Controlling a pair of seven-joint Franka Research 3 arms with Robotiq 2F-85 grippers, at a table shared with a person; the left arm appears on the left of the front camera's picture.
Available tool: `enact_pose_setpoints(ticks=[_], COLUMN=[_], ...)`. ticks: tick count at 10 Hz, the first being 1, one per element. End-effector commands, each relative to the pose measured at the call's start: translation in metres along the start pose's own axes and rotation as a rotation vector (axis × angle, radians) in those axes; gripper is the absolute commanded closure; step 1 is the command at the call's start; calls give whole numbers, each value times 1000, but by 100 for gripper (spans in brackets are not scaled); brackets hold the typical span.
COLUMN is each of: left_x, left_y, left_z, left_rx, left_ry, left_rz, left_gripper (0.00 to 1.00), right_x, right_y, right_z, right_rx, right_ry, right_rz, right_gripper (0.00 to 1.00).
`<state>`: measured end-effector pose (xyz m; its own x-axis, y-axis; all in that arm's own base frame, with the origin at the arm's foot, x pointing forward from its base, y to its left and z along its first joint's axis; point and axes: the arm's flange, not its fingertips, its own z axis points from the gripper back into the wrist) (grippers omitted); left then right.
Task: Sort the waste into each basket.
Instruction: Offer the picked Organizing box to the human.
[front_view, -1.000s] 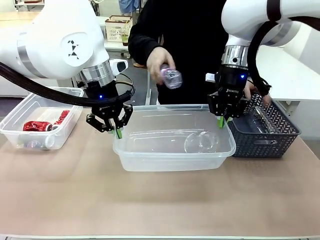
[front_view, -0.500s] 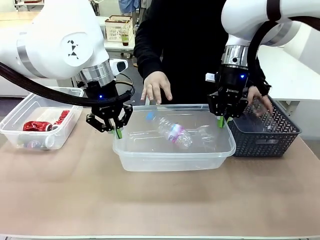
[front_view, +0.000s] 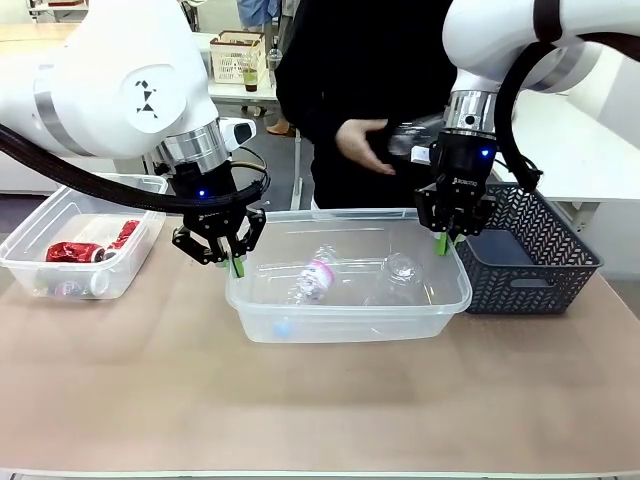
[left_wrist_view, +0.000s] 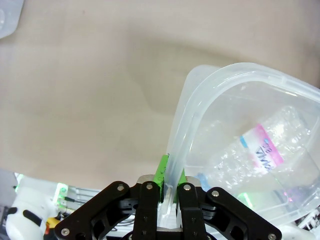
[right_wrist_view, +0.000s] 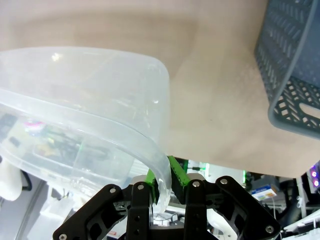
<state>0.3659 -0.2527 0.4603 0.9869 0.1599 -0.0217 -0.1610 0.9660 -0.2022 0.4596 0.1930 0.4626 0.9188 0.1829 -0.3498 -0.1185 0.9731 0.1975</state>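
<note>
Right now we are holding the middle tub (front_view: 350, 320) by its rim from both ends: our left hand (front_view: 235, 262) is clamped on the left side of the rim, as the left wrist view confirms with the green pads (left_wrist_view: 162, 171) pinching the clear lip, and our right hand (front_view: 442, 241) is clamped on the far-right rim in the same way. The tub is held up above the worktop (front_view: 320, 400) between the left tub (front_view: 80, 250) and the dark basket (front_view: 530, 265). Inside it, a clear bottle (front_view: 312, 275) with a pink label is lying near the middle, with a second clear bottle (front_view: 400, 270) beside it toward the right. The red cans (front_view: 75, 250) are sitting in the left tub. The person across from us is holding something dark at chest height, and we cannot tell what it is. The risk, as we judge it, is in the thin, flexible rim: if one arm is lifting or pulling ahead of the other, the wall may buckle or slip from the pads, tipping the bottles out. A dropped item could also strike our right hand, which is standing close to the basket.
</note>
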Motion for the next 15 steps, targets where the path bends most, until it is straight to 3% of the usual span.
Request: enact_pose_setpoints(ticks=[1,15], left_x=[3,3], left_y=[8,8], left_z=[3,3], left_rx=[-13,-13], left_ry=[-9,-9], left_rz=[32,32], left_gripper=[100,100], right_x=[-4,-4], right_y=[-2,-2], right_z=[0,0], right_rx=[3,3], right_ry=[1,1], right_rz=[-4,-4], right_gripper=[100,100])
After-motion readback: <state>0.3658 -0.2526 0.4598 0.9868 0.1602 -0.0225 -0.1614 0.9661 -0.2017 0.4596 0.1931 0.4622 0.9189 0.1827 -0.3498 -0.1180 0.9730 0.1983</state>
